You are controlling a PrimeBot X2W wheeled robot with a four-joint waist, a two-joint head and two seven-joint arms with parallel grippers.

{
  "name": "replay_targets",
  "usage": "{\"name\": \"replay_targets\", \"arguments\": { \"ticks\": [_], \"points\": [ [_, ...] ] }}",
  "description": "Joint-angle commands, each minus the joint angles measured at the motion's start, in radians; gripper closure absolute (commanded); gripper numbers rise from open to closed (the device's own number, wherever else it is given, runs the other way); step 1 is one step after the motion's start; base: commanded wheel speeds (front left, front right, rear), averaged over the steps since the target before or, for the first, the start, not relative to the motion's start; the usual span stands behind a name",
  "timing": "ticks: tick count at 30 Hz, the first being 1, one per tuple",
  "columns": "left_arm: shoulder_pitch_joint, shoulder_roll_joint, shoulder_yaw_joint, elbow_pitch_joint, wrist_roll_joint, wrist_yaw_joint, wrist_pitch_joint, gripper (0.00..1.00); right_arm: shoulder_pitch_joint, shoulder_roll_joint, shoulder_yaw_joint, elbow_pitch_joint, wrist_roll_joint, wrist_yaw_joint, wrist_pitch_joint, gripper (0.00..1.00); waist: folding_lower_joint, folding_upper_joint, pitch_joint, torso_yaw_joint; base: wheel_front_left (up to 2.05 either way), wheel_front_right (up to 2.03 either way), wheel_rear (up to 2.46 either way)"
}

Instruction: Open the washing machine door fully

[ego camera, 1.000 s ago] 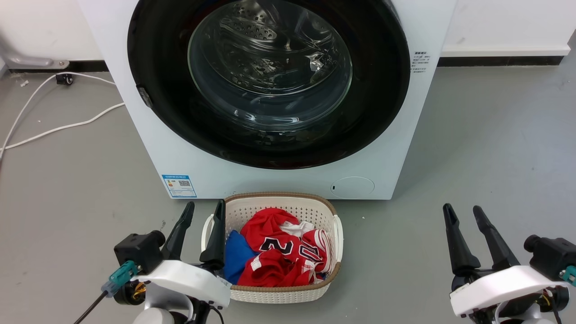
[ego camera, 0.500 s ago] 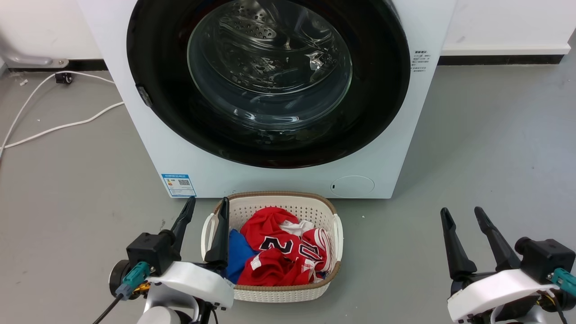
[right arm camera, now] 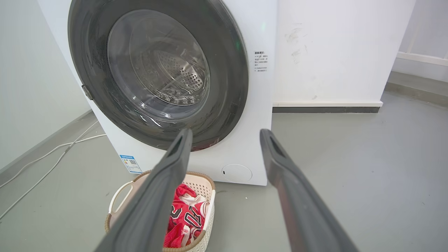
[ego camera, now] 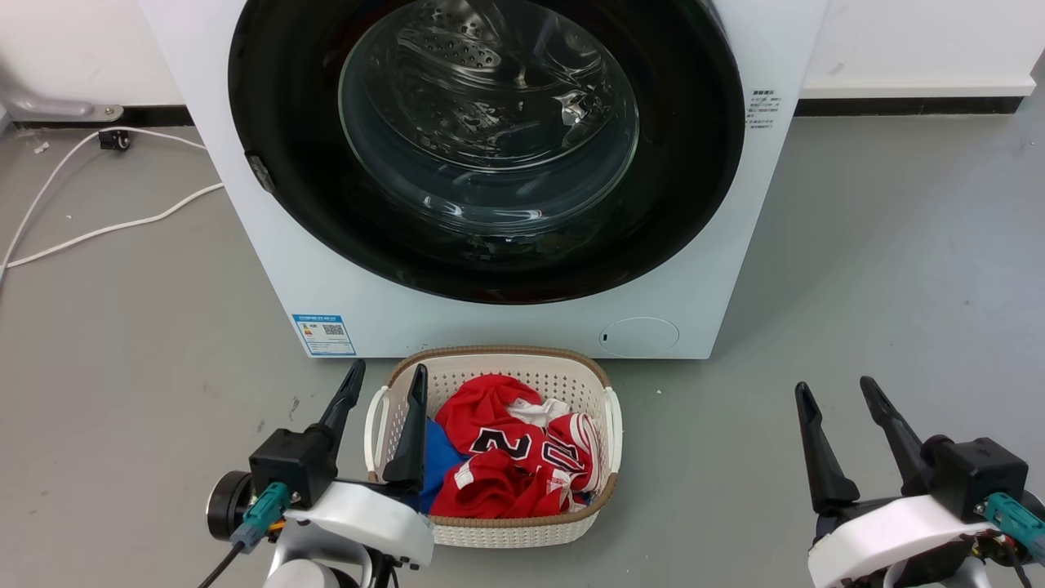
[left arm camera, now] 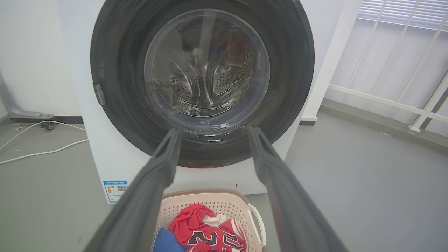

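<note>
The washing machine door (ego camera: 488, 139) is a glossy black disc with a clear domed glass centre, lying shut and flush in the white machine front. A small grey catch (ego camera: 261, 171) sits on its left rim. My left gripper (ego camera: 389, 371) is open and empty, low at the left, its right finger over the basket's left rim. My right gripper (ego camera: 834, 385) is open and empty above bare floor at the lower right. Both are well short of the door. The left wrist view looks at the door (left arm camera: 206, 63) between the open left gripper (left arm camera: 214, 130); the right wrist view sees the door (right arm camera: 157, 66) past the open right gripper (right arm camera: 225, 131).
A white woven laundry basket (ego camera: 498, 356) with red jerseys and a blue cloth stands on the floor just in front of the machine. A small round white flap (ego camera: 639, 336) is at the machine's lower right. White cables (ego camera: 106, 229) trail over the grey floor at left.
My left gripper has moved right and a little down, its right finger now over the basket rim. The right gripper has dropped slightly lower in the view. The door has not moved.
</note>
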Motion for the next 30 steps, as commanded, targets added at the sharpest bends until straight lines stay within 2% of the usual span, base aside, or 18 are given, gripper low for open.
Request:
{"name": "replay_targets", "arguments": {
  "ticks": [1,8,30],
  "points": [
    [-0.011,-0.001,0.000,-0.003,0.017,0.000,-0.009,0.00,0.003,0.004,0.002,-0.011,-0.016,0.002,-0.002,0.00,-0.0001,0.0000,0.000,0.000,0.00,0.00,0.00],
    [-0.008,-0.011,0.007,0.005,0.068,0.005,-0.023,0.00,0.014,0.007,0.003,-0.021,-0.058,0.002,-0.006,0.00,-0.0001,0.0000,0.000,0.001,0.00,0.00,0.00],
    [-0.003,-0.041,0.026,0.047,0.172,-0.023,-0.059,0.00,0.022,0.009,0.006,-0.028,-0.114,0.001,-0.027,0.00,-0.0001,0.0000,-0.003,0.002,0.00,0.00,0.00]
  ]
}}
